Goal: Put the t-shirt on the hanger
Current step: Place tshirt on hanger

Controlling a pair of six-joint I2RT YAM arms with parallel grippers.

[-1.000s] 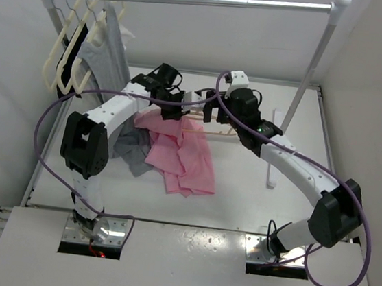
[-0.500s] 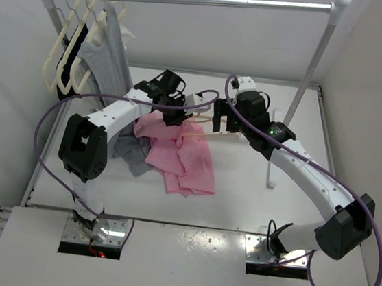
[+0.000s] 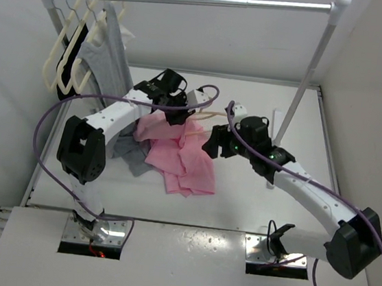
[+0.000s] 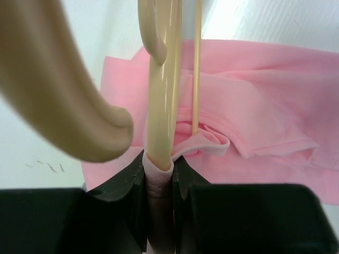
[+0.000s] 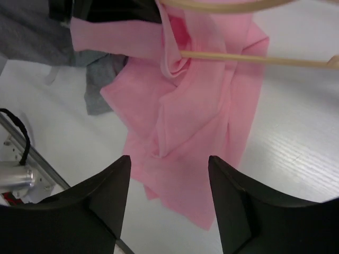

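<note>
The light pink t-shirt lies crumpled on the table, its collar end lifted onto the peach-tan hanger. My left gripper is shut on the hanger's arm, and the pink collar is pinched around it between the jaws. The hanger's hook curves close past the left wrist camera. My right gripper hovers open just right of the t-shirt. Nothing sits between its fingers, and the hanger's thin lower bar crosses above them.
A grey garment lies under the t-shirt's left side. On the rail at the back left hang cream hangers and a grey sleeveless top. The rack's right post stands behind my right arm.
My right gripper has drawn back from the hanger toward the near side, over the t-shirt's right edge, and its jaws have narrowed a little. The left gripper kept its hold in place.
</note>
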